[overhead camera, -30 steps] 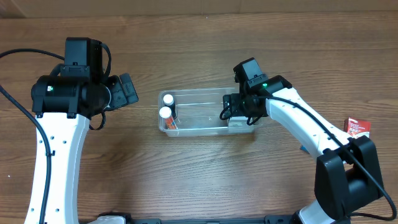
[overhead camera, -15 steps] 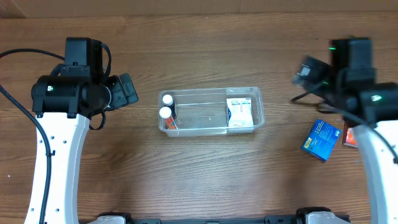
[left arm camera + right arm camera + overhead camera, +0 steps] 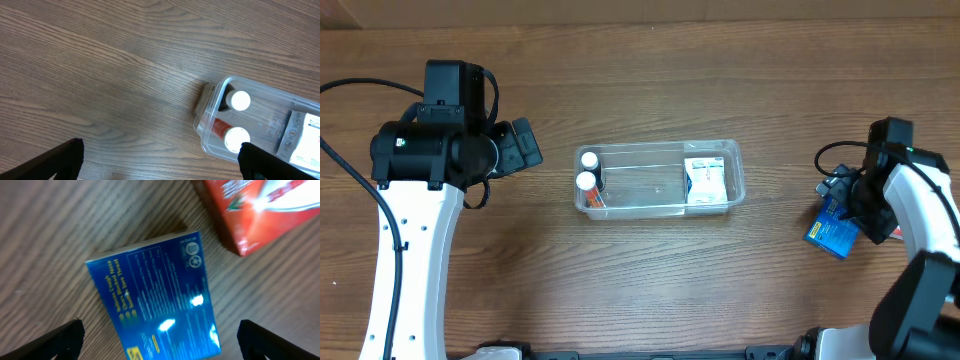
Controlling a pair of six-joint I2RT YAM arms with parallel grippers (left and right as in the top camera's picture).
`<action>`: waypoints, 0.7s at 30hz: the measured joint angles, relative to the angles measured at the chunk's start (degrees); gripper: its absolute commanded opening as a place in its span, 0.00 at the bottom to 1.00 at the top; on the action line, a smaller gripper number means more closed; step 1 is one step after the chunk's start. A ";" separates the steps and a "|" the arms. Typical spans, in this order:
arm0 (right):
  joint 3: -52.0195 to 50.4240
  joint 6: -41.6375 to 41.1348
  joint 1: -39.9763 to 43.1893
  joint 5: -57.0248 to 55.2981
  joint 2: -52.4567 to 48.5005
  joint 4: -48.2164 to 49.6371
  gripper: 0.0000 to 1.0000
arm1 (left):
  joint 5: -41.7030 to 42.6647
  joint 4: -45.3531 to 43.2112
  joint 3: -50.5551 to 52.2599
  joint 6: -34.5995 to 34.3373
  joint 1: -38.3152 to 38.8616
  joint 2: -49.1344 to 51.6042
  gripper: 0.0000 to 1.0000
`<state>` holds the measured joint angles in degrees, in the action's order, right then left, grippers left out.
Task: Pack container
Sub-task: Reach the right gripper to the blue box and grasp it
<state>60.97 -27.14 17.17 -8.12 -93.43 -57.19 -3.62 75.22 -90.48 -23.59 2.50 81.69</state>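
We note the container [image 3: 645,185] at mid-desk, with two white-capped bottles [image 3: 586,181] at its left end and a white box [image 3: 705,182] at its right. The left tool [image 3: 160,160] hangs beside it, jaws apart and holding nothing. Near the right edge, the right tool [image 3: 160,337] is spread wide over the blue box [image 3: 150,295], not clamped on it, and the red box [image 3: 250,210] lies just beside one corner. We judge that the blue box lies skew to the jaws, so closing may twist it loose, or a finger may snag the red box.
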 measured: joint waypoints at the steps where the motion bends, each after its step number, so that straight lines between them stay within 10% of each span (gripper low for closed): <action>1: -0.37 0.13 0.04 0.24 -0.94 0.57 1.00 | 0.00 -0.02 0.00 0.00 0.00 0.00 1.00; 15: -0.68 0.39 0.04 0.42 -9.62 1.79 1.00 | 0.00 0.00 0.00 0.00 0.00 0.00 1.00; 21: -0.66 0.50 0.04 0.70 -9.60 1.68 0.75 | 0.00 -0.02 0.00 0.00 0.00 0.00 1.00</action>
<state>60.31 -26.63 17.21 -7.42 -103.02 -55.51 -3.62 75.20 -90.48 -23.59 2.50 81.69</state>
